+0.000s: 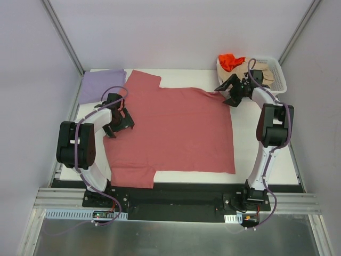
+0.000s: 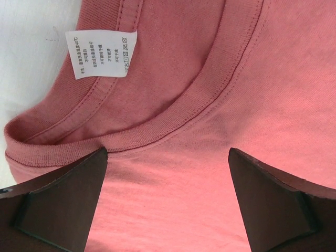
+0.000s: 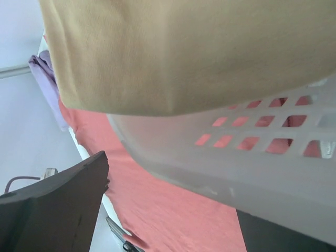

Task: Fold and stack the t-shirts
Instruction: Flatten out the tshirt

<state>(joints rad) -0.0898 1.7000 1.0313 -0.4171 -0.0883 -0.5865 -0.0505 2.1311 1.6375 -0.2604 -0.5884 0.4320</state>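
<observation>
A dusty rose-red t-shirt lies spread flat across the table, its collar at the left. My left gripper hovers open over that collar. In the left wrist view its dark fingers straddle bare red cloth just below the ribbed neckline, beside the white care label. A folded lavender t-shirt rests at the back left. My right gripper stands open beside the basket, above the red shirt's far right corner. Orange and beige t-shirts lie in the basket.
The white mesh basket stands at the back right corner; in the right wrist view its wall takes up the right part of the frame close to the open gripper, with beige cloth hanging over its rim. Grey walls enclose the table.
</observation>
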